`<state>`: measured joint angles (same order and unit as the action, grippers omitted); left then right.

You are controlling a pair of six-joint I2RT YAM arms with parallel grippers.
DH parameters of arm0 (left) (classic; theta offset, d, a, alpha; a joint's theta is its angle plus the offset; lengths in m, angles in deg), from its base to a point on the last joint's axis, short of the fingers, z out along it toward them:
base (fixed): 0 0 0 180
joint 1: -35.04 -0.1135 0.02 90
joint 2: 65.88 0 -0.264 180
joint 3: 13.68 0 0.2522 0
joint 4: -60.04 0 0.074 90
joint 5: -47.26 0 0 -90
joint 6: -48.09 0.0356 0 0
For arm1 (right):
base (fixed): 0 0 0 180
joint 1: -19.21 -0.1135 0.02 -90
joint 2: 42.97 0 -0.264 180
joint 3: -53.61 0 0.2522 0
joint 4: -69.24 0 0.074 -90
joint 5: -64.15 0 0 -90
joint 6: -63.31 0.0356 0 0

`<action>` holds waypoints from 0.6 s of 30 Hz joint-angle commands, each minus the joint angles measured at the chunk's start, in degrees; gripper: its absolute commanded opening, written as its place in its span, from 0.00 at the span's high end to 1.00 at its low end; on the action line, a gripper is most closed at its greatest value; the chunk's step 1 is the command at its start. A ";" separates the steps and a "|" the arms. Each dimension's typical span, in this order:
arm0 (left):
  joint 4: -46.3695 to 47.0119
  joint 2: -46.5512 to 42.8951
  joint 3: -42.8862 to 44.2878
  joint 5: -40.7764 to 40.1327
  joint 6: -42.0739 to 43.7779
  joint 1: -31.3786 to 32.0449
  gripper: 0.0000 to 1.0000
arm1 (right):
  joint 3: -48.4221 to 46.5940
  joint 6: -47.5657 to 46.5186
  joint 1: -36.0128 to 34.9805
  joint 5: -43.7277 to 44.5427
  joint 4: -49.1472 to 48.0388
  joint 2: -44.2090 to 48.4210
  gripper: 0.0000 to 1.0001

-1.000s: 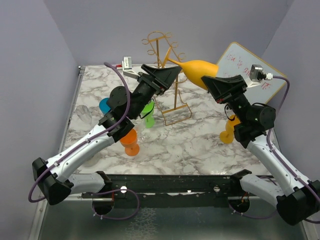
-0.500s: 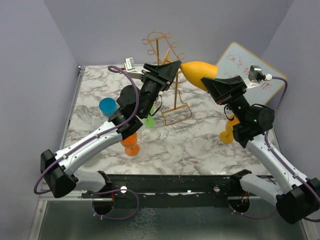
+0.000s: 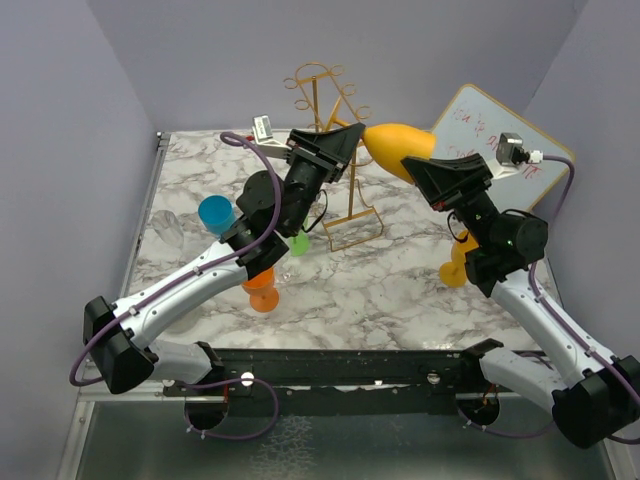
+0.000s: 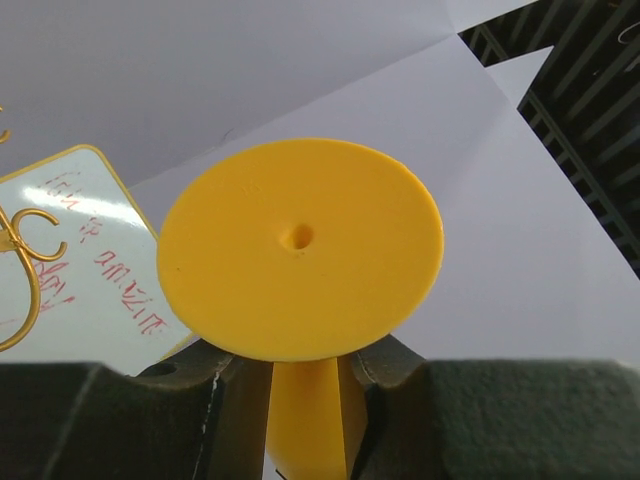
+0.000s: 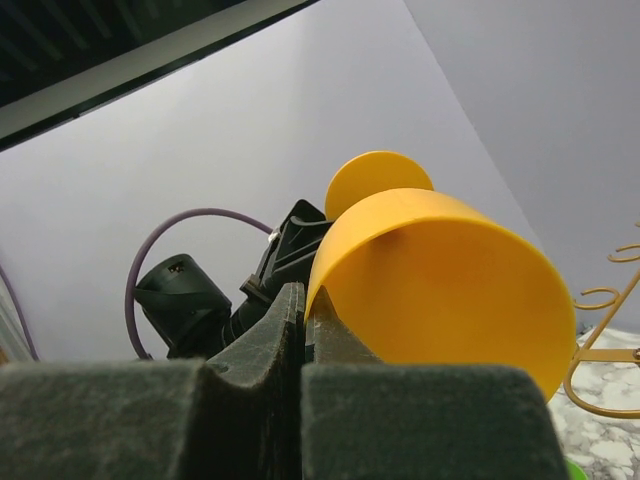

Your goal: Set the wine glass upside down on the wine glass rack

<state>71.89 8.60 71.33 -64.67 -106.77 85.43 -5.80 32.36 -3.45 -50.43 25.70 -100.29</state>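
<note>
Yellow-orange plastic is bridging both arms. The yellow-orange plastic wine glass [image 3: 400, 148] is hanging on its side in the air at about 1 o'clock over the white-and-grey marble tabletop [image 3: 390, 295]. It is lying just beside the curled top loops of the golden-orange thin wire wine glass rack [image 3: 317, 108], and I cannot tell whether it is touching them.

Over the last second the left pincer [image 3: 345, 137] has been shifting slightly on the level beside the stem, while the glass itself has hardly been shifting. In the left wrist view its fingers are now closing on the stem just under the round foot. The right pincer [image 3: 418, 165] is pinching the thin wall of the bowl at its rim, its fingers nearly meeting.

To my eye a handover is taking shape — the left arm is taking the stem, so the right will probably be letting go before the foot can be slid into a loop, bowl downward.

Counting:
- One rack is standing at 12 o'clock.
- One white dry-erase board [image 3: 490, 140] is leaning at 2 o'clock.
- Five coloured glasses are in view — the held one, plus four on the tabletop:
  - a blue glass [image 3: 214, 212] at 9 o'clock;
  - a green glass [image 3: 299, 242] near the centre;
  - an orange glass [image 3: 262, 288] at 7 o'clock;
  - a second yellow glass [image 3: 455, 268] at 4 o'clock.
</note>
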 commanded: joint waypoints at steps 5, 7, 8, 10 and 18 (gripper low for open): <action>2.25 0.81 2.06 1.64 -1.05 0.15 0.83 | 1.61 -0.73 -0.08 -3.49 -0.97 0.48 1.00; 2.26 0.93 2.50 2.88 -0.29 0.15 1.00 | 1.68 -0.41 -0.14 -3.58 -0.97 0.29 0.99; 2.26 1.01 2.70 3.20 0.82 0.09 1.00 | 1.82 -0.22 -0.19 -3.42 -0.91 0.37 1.00; 2.26 1.02 3.55 3.42 3.44 -0.02 1.00 | 2.57 -0.14 -0.15 -2.51 -0.43 1.10 0.93; 0.50 2.88 10.27 5.75 23.60 -3.33 1.00 | 2.57 -3.23 -0.13 6.94 14.65 6.22 0.34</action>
<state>71.91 10.91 77.45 -62.16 -95.44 84.47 -3.64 31.05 -3.40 -48.50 32.63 -96.79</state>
